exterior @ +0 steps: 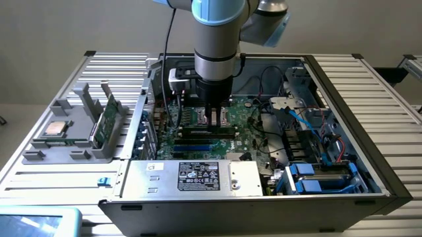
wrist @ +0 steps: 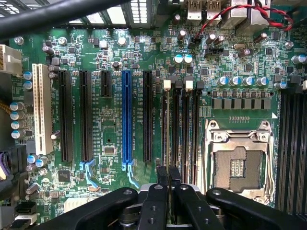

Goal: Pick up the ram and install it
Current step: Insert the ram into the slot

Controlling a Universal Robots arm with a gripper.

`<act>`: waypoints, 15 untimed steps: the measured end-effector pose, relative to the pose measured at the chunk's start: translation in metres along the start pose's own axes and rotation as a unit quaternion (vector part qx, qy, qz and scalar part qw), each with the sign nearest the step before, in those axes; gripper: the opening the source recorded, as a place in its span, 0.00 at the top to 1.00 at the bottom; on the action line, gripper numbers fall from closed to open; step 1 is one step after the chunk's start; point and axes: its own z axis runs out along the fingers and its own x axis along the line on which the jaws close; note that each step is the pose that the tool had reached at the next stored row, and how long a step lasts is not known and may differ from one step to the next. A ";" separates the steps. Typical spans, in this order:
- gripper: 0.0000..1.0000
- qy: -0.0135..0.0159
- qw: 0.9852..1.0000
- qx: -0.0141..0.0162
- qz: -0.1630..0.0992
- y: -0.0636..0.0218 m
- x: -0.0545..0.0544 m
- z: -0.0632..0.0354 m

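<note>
Gripper [exterior: 216,123] low inside the open PC case [exterior: 264,207], hanging above the motherboard [exterior: 247,136] between the processor socket [wrist: 238,163] and the blue expansion slot [wrist: 126,115]. Wrist view puts the fingertips [wrist: 163,175] at the near end of the bank of four memory slots [wrist: 181,124]. The leftmost slot holds a stick; the other three look dark and unfilled. Claw drawn together to a thin gap, with the thin edge of the ram stick between the fingers. Ram [exterior: 107,118] is at the gripper, standing on edge in a memory slot; the board in the grey fixture [exterior: 39,155] outside the case, on the exterior view's left, is another card. A square silver processor chip [exterior: 56,128] lies flat in the same fixture just beside it. Judgement: the pick-up step has been made, since the stick is in its memory slot, so the task is near its end. What is left calls for pressing the stick home squarely, so that it goes in upright and not twisted, then opening the fingers to let it go.
</note>
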 end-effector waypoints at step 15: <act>0.89 0.000 1.000 0.000 0.000 0.0001 0.000 0.0038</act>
